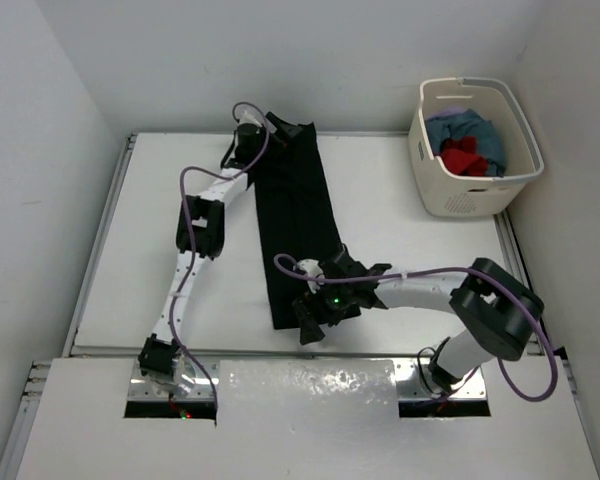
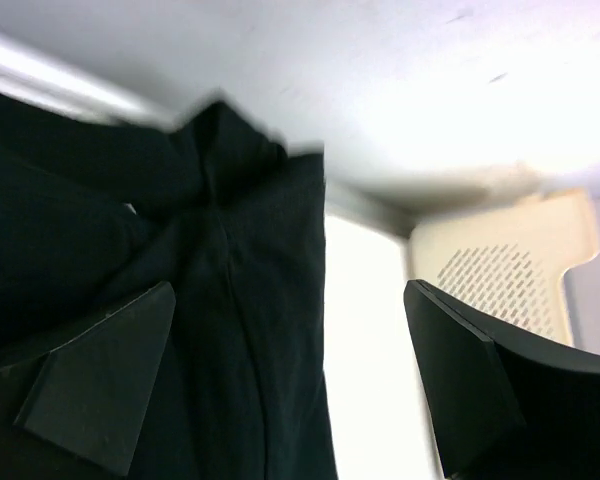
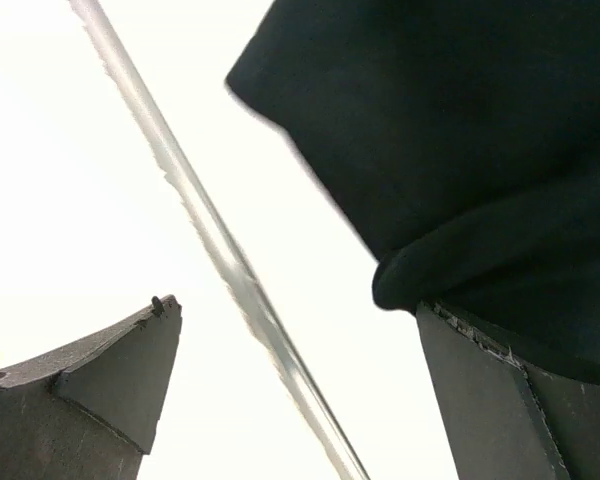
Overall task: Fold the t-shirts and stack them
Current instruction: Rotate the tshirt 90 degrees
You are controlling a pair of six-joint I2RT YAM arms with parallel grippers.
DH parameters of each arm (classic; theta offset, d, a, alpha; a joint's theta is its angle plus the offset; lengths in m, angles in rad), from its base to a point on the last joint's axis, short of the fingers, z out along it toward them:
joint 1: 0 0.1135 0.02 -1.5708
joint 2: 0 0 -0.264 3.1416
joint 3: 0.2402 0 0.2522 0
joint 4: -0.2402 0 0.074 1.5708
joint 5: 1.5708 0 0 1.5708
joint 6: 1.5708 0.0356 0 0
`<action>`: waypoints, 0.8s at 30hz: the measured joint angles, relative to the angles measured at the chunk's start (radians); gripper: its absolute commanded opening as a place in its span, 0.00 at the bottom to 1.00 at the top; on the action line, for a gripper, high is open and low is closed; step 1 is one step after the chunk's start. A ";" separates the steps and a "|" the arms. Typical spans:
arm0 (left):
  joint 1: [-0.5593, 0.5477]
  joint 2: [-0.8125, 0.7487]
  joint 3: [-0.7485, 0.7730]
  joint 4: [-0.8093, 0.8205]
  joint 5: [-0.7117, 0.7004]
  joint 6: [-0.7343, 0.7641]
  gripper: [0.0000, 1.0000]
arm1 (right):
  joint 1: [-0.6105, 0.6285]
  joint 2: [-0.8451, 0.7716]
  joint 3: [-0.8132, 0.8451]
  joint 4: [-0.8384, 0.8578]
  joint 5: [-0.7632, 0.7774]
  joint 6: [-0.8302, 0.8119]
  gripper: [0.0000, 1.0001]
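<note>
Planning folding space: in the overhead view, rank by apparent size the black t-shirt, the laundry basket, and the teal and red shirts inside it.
1. black t-shirt, spread long
2. laundry basket
3. teal shirt
4. red shirt
Both basket shirts are bunched and partly hidden; only visible parts compared.

A white table point(image 1: 420, 260) fills the middle of the top view, edged by a pale metal rail point(image 1: 98, 240); a plain white left wall point(image 1: 40, 180), back wall point(image 1: 310, 50) and right wall point(image 1: 580, 130) close it in; a cream laundry basket point(image 1: 470, 200) stands at its upper right corner; a glossy panel point(image 1: 310, 390) at the lower edge catches bright, uneven light.
</note>
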 measured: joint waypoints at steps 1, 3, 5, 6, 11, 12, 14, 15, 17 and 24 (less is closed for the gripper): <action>-0.012 0.009 0.000 0.040 -0.021 -0.014 1.00 | 0.014 0.018 0.007 0.027 -0.016 0.001 0.99; -0.032 0.034 0.003 0.127 -0.064 -0.043 1.00 | 0.036 0.051 0.024 0.071 -0.045 0.001 0.99; -0.043 0.048 0.009 0.178 -0.100 -0.067 1.00 | 0.051 0.077 0.039 0.098 -0.060 0.000 0.99; -0.046 0.049 0.008 0.188 -0.118 -0.072 1.00 | 0.056 0.088 0.048 0.104 -0.066 0.000 0.99; -0.050 0.049 0.002 0.206 -0.155 -0.094 1.00 | 0.069 0.108 0.087 0.079 -0.045 -0.022 0.99; -0.050 0.048 0.002 0.205 -0.155 -0.093 1.00 | 0.071 0.108 0.104 0.050 -0.025 -0.035 0.99; -0.050 0.041 0.002 0.192 -0.152 -0.086 1.00 | 0.075 0.108 0.147 -0.004 0.017 -0.064 0.99; -0.051 0.032 -0.001 0.172 -0.151 -0.077 1.00 | 0.075 0.108 0.177 -0.032 0.038 -0.078 0.99; -0.051 0.000 -0.021 0.113 -0.149 -0.054 1.00 | 0.075 0.106 0.248 -0.074 0.073 -0.107 0.99; -0.051 -0.268 -0.088 -0.090 -0.128 0.036 1.00 | 0.074 0.013 0.433 -0.159 0.157 -0.178 0.99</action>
